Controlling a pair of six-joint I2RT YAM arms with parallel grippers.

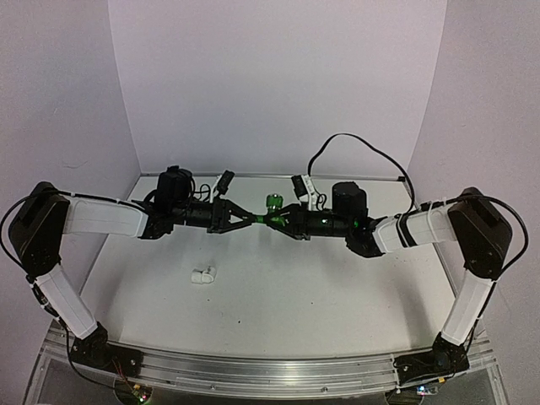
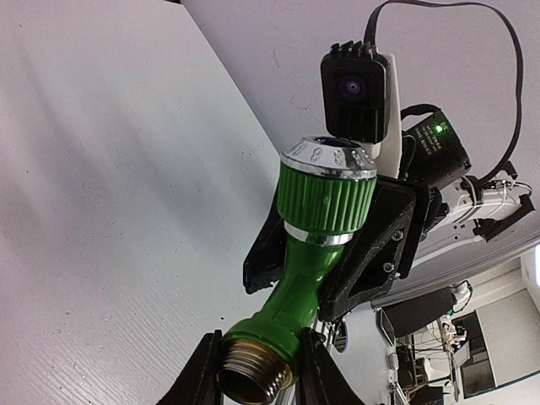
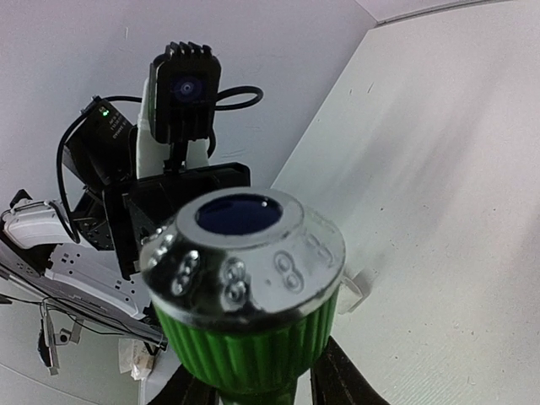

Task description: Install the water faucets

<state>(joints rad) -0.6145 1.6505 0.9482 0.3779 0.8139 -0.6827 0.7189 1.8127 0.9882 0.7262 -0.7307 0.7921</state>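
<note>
Above the middle of the desk [image 1: 337, 287] both arms meet. The left end effector [image 1: 251, 218] clenches the green tap [image 1: 272, 203] by its threaded brass end, and the right end effector [image 1: 285, 219] grips its neck. Ribbed knob, chrome cap, all intact. The white pipe fitting [image 1: 202, 275] lies alone at near left, so the joining isn't done yet.

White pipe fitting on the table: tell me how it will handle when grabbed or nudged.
The white pipe fitting looks small and plastic, so it is probably light and rigid. It lies loose on the table, and its rounded body may roll if pushed. Being stubby, it might slip from a pinch.
</note>
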